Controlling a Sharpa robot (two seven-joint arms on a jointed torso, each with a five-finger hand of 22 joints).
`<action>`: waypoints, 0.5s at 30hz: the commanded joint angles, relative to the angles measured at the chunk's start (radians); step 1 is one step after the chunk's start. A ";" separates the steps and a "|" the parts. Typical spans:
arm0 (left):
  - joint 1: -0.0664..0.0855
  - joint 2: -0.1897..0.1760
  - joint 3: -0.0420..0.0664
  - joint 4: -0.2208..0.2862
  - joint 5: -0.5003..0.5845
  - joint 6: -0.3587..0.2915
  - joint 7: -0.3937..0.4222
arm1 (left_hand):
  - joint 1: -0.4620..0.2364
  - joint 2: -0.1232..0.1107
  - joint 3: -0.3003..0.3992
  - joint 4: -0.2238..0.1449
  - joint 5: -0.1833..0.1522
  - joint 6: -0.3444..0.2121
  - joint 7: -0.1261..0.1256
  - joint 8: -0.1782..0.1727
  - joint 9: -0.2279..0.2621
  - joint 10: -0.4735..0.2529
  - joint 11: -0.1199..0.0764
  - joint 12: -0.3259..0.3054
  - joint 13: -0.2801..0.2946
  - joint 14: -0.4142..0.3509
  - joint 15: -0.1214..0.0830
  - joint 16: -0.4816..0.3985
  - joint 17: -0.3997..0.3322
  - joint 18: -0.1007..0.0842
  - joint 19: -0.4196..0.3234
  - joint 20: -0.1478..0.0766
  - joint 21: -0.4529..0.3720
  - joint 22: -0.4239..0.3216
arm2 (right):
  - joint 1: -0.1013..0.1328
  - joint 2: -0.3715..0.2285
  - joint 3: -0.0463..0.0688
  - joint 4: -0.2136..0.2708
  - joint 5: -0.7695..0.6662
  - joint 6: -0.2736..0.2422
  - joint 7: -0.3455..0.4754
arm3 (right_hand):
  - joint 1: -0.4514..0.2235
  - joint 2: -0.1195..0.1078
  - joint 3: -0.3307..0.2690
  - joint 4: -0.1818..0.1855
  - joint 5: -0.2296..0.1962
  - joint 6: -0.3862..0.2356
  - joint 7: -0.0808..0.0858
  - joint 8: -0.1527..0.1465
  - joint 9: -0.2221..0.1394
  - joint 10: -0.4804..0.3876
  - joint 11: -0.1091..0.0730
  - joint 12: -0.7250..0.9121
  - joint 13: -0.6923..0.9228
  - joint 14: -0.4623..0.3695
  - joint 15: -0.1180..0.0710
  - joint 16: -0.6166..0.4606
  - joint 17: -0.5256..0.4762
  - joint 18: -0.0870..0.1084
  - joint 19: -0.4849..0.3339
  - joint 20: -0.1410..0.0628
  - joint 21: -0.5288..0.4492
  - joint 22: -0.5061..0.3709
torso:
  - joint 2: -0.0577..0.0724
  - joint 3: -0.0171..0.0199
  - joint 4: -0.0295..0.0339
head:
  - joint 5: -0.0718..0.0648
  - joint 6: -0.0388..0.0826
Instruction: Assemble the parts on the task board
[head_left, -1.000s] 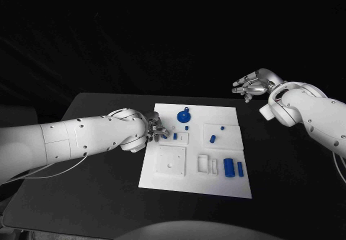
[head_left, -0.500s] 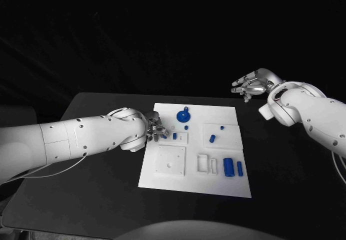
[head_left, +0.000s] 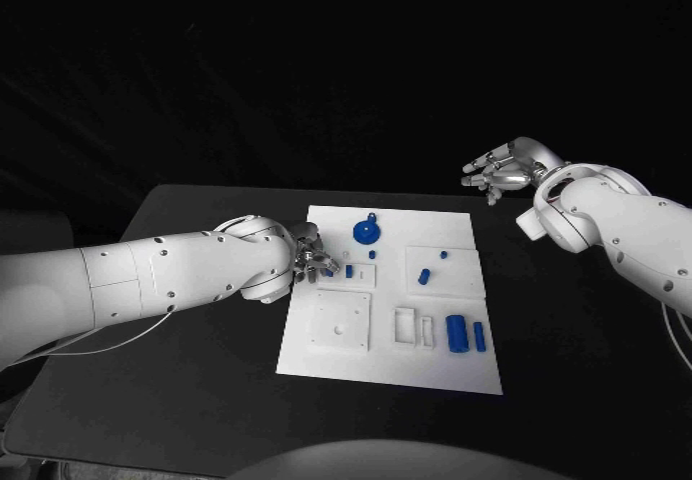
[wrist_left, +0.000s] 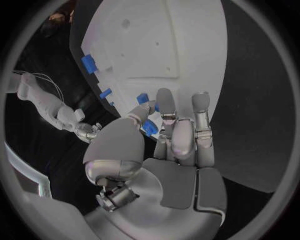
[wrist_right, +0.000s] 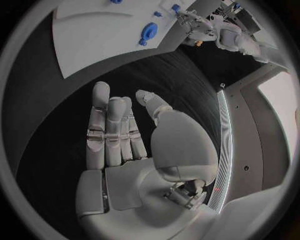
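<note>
Nothing moved; left hand (head_left: 310, 258) hides a part (wrist_left: 149, 127).

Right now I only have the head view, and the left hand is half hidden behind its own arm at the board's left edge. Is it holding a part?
Observer: In the left wrist view, the left hand has its thumb and fingertips right at a small blue part by the edge of the task board. I cannot tell whether the part is actually pinched.
Operator: And the right hand, is anything in it?
Observer: No. In the right wrist view, the right hand has a bare palm and its fingers stretched out, and it is above the black table, off the board.
</note>
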 joint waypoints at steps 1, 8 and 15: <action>-0.014 0.008 -0.008 0.000 0.016 0.041 0.003 | 0.001 -0.007 0.001 0.006 -0.004 0.124 -0.133 -0.002 0.000 0.011 -0.045 -0.004 -0.001 -0.003 -0.005 -0.005 -0.001 -0.010 -0.001 -0.008 -0.006 0.015 | -0.001 0.001 0.000 0.000 0.000 0.014 0.010 | -0.006 -0.001 -0.001 0.004 0.005 -0.004 0.004 -0.003 -0.001 -0.001 0.000 0.001 -0.001 -0.005 -0.003 -0.005 -0.002 -0.004 0.030 -0.005 -0.004 -0.001 | 0.000 -0.0001 -0.0004 | 0.000 0.000; -0.014 0.008 -0.008 -0.004 0.016 0.048 0.000 | 0.001 -0.010 -0.004 0.015 -0.009 0.126 -0.135 0.000 0.008 0.011 -0.045 -0.003 -0.001 -0.003 -0.006 -0.005 -0.001 -0.013 0.000 -0.009 -0.009 0.015 | -0.003 0.001 0.000 -0.001 0.000 0.015 0.010 | -0.006 -0.001 -0.001 0.004 0.005 -0.004 0.004 -0.003 -0.001 -0.001 0.000 0.001 -0.001 -0.005 -0.003 -0.005 -0.002 -0.004 0.030 -0.005 -0.004 -0.001 | 0.000 0.0001 0.0000 | 0.000 -0.002; -0.014 0.007 -0.008 -0.008 0.012 0.061 -0.008 | 0.010 -0.022 -0.018 0.019 -0.027 0.129 -0.138 0.006 0.034 0.011 -0.047 -0.002 -0.001 -0.003 -0.007 -0.004 0.001 -0.013 0.002 -0.008 -0.011 0.016 | -0.005 0.000 0.000 -0.001 0.000 0.015 0.010 | -0.006 -0.001 -0.001 0.004 0.005 -0.004 0.004 -0.003 -0.001 -0.001 0.000 0.001 -0.001 -0.005 -0.003 -0.005 -0.002 -0.004 0.030 -0.005 -0.004 -0.001 | 0.000 -0.0002 -0.0004 | -0.001 -0.003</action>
